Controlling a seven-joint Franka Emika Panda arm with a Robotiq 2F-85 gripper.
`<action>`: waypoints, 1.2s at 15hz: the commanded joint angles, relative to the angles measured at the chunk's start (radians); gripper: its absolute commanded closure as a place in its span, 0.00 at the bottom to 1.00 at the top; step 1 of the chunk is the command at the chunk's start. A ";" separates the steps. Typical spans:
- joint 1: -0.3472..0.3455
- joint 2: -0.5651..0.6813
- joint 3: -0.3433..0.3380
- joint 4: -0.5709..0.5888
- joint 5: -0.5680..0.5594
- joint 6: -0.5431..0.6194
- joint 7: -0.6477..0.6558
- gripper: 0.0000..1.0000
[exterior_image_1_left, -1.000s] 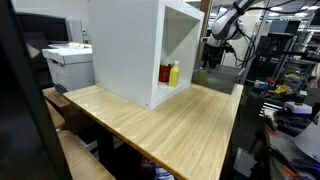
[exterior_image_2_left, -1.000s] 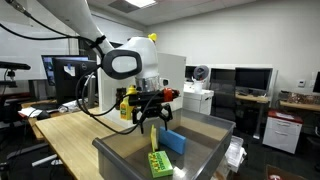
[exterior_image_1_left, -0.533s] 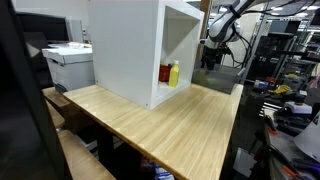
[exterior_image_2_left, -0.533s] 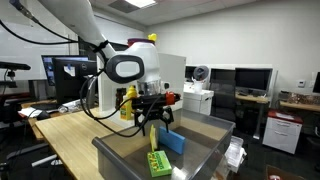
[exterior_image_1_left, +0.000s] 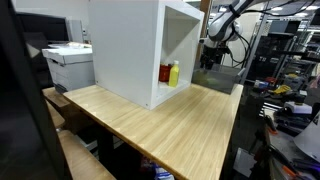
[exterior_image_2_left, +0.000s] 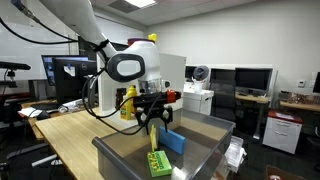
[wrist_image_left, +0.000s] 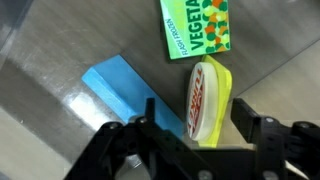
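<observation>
Fingers (wrist_image_left: 243, 118) point down into the bin (exterior_image_2_left: 125, 150) and stand partly apart, one on each side of the pack (wrist_image_left: 207, 100). It is yellow with a red and white label, and it fills only part of the gap between them. The pads do not press on it yet.

Just beside one finger, on the bin floor, lies the blue block (wrist_image_left: 120, 85), close to the pack. Beyond the fingertips lies the green box (wrist_image_left: 195, 25) with dark green lettering, flat on the floor and near the pack's far end.

In an exterior view the fingers (exterior_image_2_left: 152, 122) hang over the bin's middle, above block (exterior_image_2_left: 173, 141) and box (exterior_image_2_left: 158, 163). The bin stands at the end of the worktop (exterior_image_1_left: 170, 125), past the white cabinet (exterior_image_1_left: 125, 45).
</observation>
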 joint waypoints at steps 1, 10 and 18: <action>-0.022 0.007 0.026 0.005 0.006 0.001 -0.021 0.50; -0.027 0.025 0.023 0.017 -0.003 -0.018 0.005 0.98; -0.005 -0.010 -0.012 0.002 -0.064 -0.022 0.077 0.95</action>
